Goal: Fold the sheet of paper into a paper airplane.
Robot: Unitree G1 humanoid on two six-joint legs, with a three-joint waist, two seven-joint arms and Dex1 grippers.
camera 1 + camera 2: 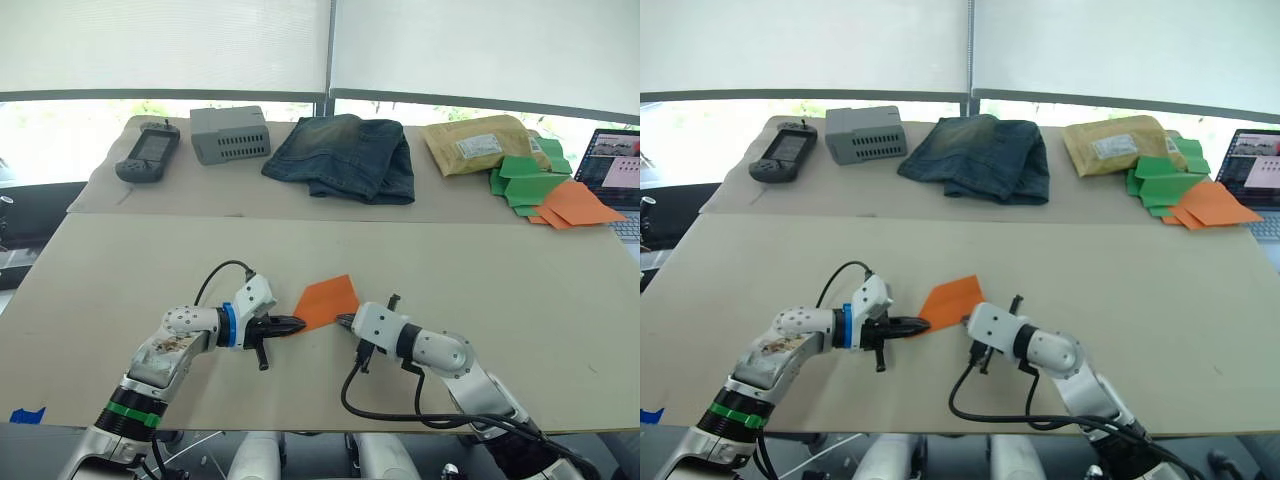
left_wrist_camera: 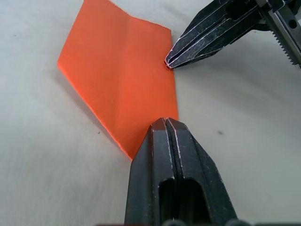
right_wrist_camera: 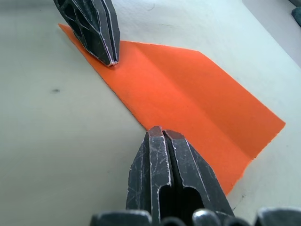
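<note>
Left wrist view, creased orange sheet of paper [image 2: 117, 80]

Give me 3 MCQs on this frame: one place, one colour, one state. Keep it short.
1. Where does the sheet of paper lie?
A. between the two grippers on the near table
B. on the jeans
C. under the laptop

2. What colour is it?
A. green
B. orange
C. white

3. How are the fingers of the left gripper?
A. wide open
B. holding a cable
C. closed, tip at the sheet's corner

Key: A, the left gripper and right gripper flank it at its near corners; B, plainly orange in both wrist views; C, the left wrist view shows the fingers pressed together at the corner.
</note>
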